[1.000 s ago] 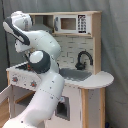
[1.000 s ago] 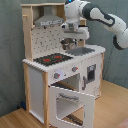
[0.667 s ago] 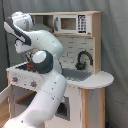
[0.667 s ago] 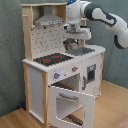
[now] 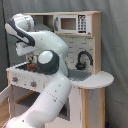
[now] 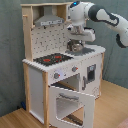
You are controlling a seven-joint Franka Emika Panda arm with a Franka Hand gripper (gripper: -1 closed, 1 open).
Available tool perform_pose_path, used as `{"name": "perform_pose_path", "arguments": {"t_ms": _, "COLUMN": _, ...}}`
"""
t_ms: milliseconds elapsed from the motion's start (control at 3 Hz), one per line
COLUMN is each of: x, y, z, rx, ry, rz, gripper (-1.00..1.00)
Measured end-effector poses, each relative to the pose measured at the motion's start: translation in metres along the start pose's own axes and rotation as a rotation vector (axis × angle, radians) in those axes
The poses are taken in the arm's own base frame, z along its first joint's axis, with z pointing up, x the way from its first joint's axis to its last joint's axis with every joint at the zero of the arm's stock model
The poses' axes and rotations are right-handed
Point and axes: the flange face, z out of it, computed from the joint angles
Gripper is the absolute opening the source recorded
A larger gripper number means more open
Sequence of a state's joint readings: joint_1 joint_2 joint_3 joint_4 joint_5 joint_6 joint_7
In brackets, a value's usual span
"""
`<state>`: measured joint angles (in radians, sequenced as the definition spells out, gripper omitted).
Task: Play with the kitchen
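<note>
The kitchen [image 6: 60, 75] is a tall toy of light wood and white panels. In the second exterior view I see its grey hood [image 6: 50, 21], red-ringed hob [image 6: 52, 59] and oven door [image 6: 75, 102], which hangs open and swung out sideways. The first exterior view shows its black faucet [image 5: 82, 59], grey sink [image 5: 80, 75] and a microwave [image 5: 70, 23] on top. My gripper [image 6: 76, 43] hangs low over the counter just right of the hob, holding a silver metal pot [image 6: 76, 47]. In the first exterior view my gripper [image 5: 24, 50] sits above the hob, partly hidden by the arm.
A rounded side shelf [image 5: 102, 79] juts from the counter on the first exterior view's right. A grey curtain [image 6: 10, 50] hangs behind the kitchen. The wooden floor [image 6: 112, 107] spreads in front. My own arm [image 5: 50, 95] fills the first exterior view's foreground.
The arm has shifted only slightly over the counter; the oven door stays open.
</note>
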<state>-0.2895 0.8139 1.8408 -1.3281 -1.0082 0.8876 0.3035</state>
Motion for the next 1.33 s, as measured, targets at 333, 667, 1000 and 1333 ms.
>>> {"name": "perform_pose_path", "arguments": {"t_ms": 333, "x": -0.012, "y": -0.001, "z": 0.009, "rx": -0.008, "ry": -0.011, "rz": 0.022, "gripper": -1.0}}
{"name": "perform_pose_path", "arguments": {"t_ms": 667, "x": -0.025, "y": -0.002, "z": 0.018, "rx": -0.017, "ry": -0.019, "rz": 0.045, "gripper": -1.0}}
{"name": "perform_pose_path", "arguments": {"t_ms": 1000, "x": -0.04, "y": -0.003, "z": 0.026, "rx": -0.027, "ry": -0.021, "rz": 0.068, "gripper": -1.0}}
{"name": "perform_pose_path", "arguments": {"t_ms": 1333, "x": -0.057, "y": -0.003, "z": 0.034, "rx": -0.037, "ry": -0.019, "rz": 0.09, "gripper": -1.0}}
